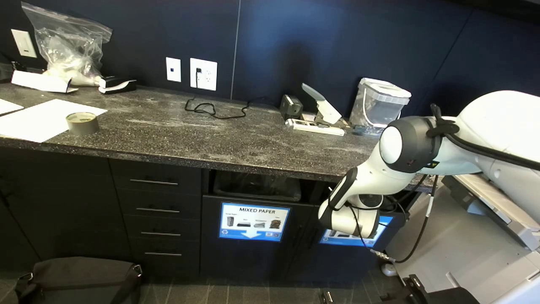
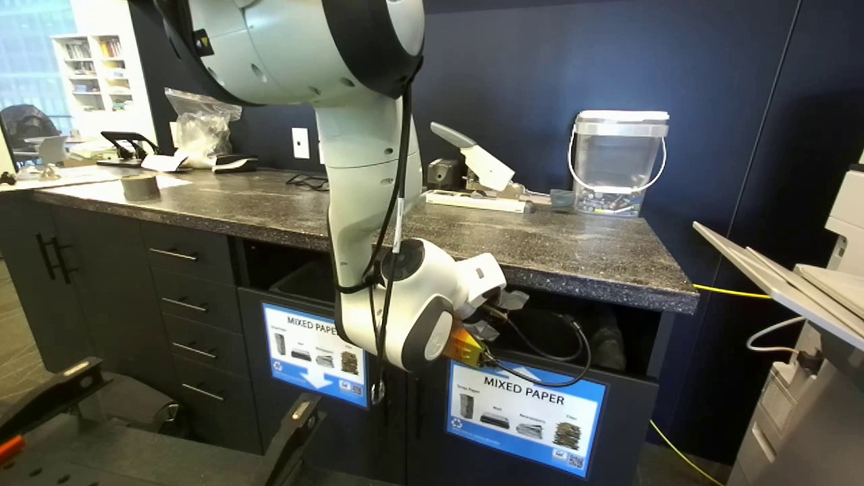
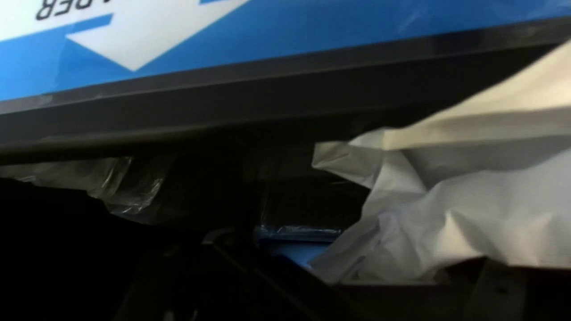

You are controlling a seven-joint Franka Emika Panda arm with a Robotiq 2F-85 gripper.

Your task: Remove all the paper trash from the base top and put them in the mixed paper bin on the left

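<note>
A dark speckled countertop (image 2: pixel 580 243) is running above the up-arrow MIXED PAPER sign (image 2: pixel 526 418), with a blue wall (image 2: pixel 513 67) behind and a copier (image 2: pixel 783 405) standing well to the sign's right. In the wrist view, a crumpled white paper scrap (image 3: pixel 446 200) is showing just past the sign's top edge, its folded corner pointing toward the arrow's side, its visible length running roughly along that edge. Between sign and countertop edge the bin opening (image 2: pixel 540 320) is gaping, dark room stretching beside that corner. Whether the gripper (image 3: pixel 357 290) is standing spread or pinching the scrap, one cannot tell.
</note>
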